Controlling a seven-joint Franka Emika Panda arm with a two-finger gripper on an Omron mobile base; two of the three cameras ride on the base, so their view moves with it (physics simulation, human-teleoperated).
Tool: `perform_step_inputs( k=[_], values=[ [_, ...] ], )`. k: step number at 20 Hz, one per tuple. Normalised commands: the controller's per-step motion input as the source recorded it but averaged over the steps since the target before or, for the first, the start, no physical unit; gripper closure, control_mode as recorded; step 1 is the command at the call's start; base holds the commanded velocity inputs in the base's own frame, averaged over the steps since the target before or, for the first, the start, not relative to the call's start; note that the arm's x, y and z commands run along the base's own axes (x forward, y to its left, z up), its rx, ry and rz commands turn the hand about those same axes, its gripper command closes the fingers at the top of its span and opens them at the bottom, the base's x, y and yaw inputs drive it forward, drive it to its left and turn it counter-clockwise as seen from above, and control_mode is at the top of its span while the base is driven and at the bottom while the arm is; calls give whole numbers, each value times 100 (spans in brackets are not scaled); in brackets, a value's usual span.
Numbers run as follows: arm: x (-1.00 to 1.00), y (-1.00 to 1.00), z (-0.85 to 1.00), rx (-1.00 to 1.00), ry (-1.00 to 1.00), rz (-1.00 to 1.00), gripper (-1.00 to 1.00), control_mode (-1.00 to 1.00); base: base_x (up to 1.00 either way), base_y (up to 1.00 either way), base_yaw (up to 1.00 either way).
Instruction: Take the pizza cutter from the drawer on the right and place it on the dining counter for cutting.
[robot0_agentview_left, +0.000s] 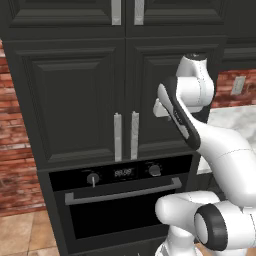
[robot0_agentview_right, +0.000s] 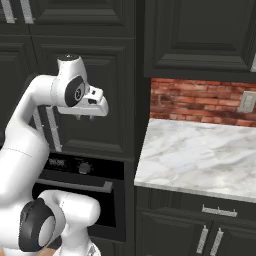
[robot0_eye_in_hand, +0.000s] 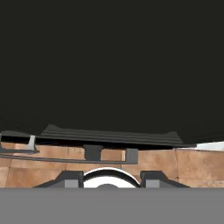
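Dark charcoal panelled cabinets (robot0_agentview_left: 70, 90) fill the kitchen wall, with red brick (robot0_agentview_left: 15, 150) at the far left and tan floor tiles (robot0_agentview_left: 20, 235) below. Beneath the cabinet doors sits a black built-in oven (robot0_agentview_left: 120, 200) with a steel bar handle. The white arm's end effector (robot0_agentview_right: 86, 117) hangs in front of the cabinet doors, pointing down; whether its jaws grip anything cannot be told. To the right lies a white-grey veined marble countertop (robot0_agentview_right: 200, 155) over a closed dark drawer with a silver handle (robot0_agentview_right: 218, 211).
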Motion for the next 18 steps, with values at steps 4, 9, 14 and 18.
perform_step_inputs(
  k=[4,9,14,18],
  values=[
    [-14,-11,0,2,0,-1,-100,-100,0,0,0],
    [-45,-77,-9,11,-4,-8,-100,-100,0,0,0],
    [-51,-90,-22,15,-4,-17,-100,-100,0,0,0],
    [-53,-96,-24,19,0,-24,-100,-100,0,0,0]
  ],
)
